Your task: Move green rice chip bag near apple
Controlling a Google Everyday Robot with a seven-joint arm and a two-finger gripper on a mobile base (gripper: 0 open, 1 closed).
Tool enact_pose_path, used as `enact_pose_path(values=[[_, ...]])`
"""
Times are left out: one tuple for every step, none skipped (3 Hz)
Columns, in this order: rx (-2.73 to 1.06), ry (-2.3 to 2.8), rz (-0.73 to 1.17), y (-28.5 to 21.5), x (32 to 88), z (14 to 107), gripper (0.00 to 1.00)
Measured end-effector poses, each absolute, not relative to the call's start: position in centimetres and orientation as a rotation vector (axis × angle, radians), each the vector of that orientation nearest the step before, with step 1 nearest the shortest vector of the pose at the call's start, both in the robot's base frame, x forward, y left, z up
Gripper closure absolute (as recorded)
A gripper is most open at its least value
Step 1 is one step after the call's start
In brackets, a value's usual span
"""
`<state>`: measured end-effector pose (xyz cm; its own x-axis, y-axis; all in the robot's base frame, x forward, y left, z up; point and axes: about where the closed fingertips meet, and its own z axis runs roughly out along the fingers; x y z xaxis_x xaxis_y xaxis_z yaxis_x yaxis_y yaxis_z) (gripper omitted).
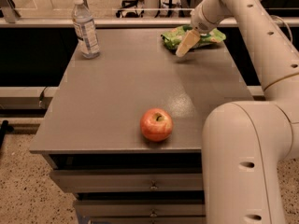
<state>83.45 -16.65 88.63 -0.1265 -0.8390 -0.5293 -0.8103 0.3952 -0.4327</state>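
Observation:
The green rice chip bag (208, 35) lies at the far right corner of the grey table (117, 83), light green and crinkled. My gripper (185, 45) hangs from the white arm and sits over the bag's near-left end, low and close to the table top. It covers part of the bag's middle. The red-orange apple (156, 124) stands near the table's front edge, well apart from the bag and the gripper.
A clear water bottle (85, 29) with a white cap stands upright at the table's far left corner. My white arm and base (247, 157) fill the right side, beside the table's front right corner. Drawers sit under the table top.

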Motion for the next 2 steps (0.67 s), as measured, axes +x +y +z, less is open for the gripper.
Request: enact_pose_path(values=[[-1.401,1.952,-0.045,-16.90,83.76,87.87,0.24],[-1.392,1.950,-0.034,-16.67,83.84,88.19,0.56]])
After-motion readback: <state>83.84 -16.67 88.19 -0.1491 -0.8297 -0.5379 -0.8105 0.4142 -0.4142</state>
